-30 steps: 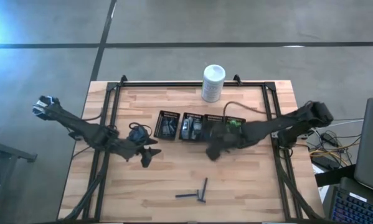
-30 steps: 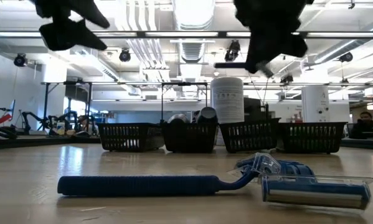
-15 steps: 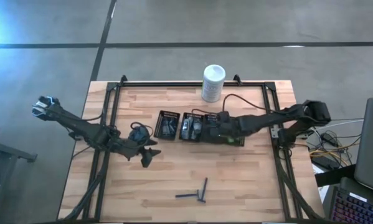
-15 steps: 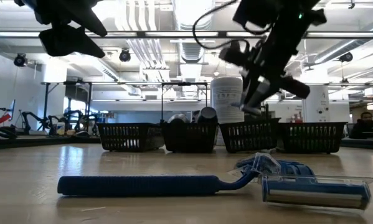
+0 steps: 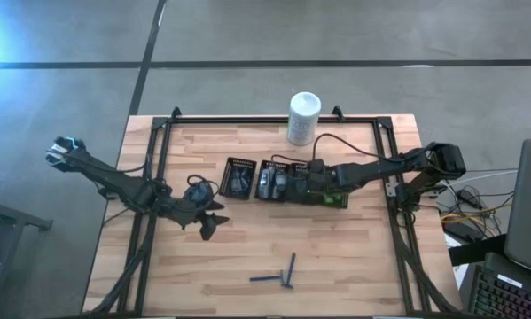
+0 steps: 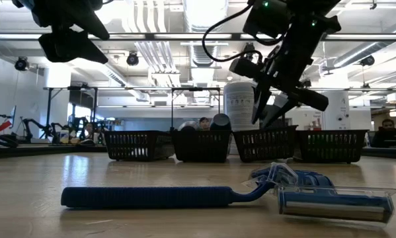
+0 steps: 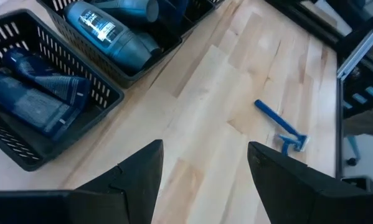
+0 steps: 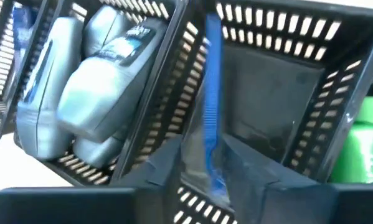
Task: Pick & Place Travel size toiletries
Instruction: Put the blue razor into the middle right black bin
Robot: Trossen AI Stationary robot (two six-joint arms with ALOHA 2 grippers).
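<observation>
The right gripper (image 5: 311, 180) hangs over the row of black mesh baskets (image 5: 239, 178) near the middle of the wooden bench (image 5: 247, 248), above the third compartment from the left, its fingers opening around a blue-handled razor (image 8: 211, 106) just let go into that basket. In the right wrist view the neighbouring compartment on one side holds grey-silver bottles (image 8: 105, 68), and a bright green bottle (image 8: 360, 149) shows in the compartment on the other side. The leftmost basket carries dark blue tubes (image 7: 37, 99). A large white canister (image 5: 303, 118) stands at the bench's far edge, just behind the baskets and close to the right arm. The left gripper (image 5: 208, 218) hovers over bare wood in front of the leftmost basket, fingers spread wide and empty. Two more razors (image 5: 280, 275) lie touching near the bench's front edge, well apart from both grippers; in the low view they fill the foreground.
</observation>
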